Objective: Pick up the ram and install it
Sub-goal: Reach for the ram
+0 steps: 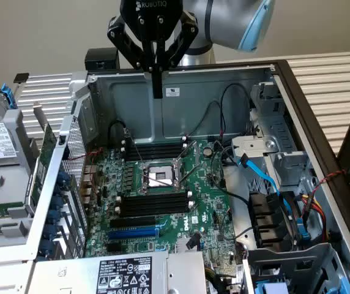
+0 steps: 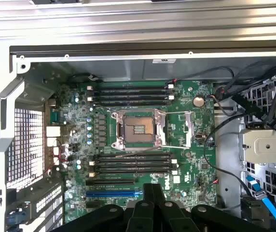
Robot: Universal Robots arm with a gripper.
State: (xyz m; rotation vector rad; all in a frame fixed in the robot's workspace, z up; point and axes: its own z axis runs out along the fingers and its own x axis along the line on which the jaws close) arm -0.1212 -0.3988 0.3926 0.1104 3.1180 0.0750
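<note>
- Nearest you in the exterior view, the silver power supply [image 1: 120, 272] with its black label lies at the front edge of the open computer case [image 1: 236, 76].
- Just behind it on the green motherboard [image 1: 208, 184] you see the blue expansion slot [image 1: 132, 233]. Past that come a bank of black memory slots [image 1: 153, 205], the CPU socket [image 1: 158, 177], and a second bank of slots [image 1: 153, 150] against the far side.
- On the exterior view's right, a blue cable [image 1: 267, 177] curves down beside the drive bay.
- What looks like the ram [image 1: 45, 156], a narrow green stick on edge, stands just outside the case wall on the exterior view's left. It is well apart from the pincer.
- Farthest from you, the gripper [image 1: 157, 92] hangs pointing down in front of the case's far wall. Its fingers are clenched together with nothing between them.
- In the wrist view, the closed gripper [image 2: 153, 191] shows over the board near the blue slot.
</note>
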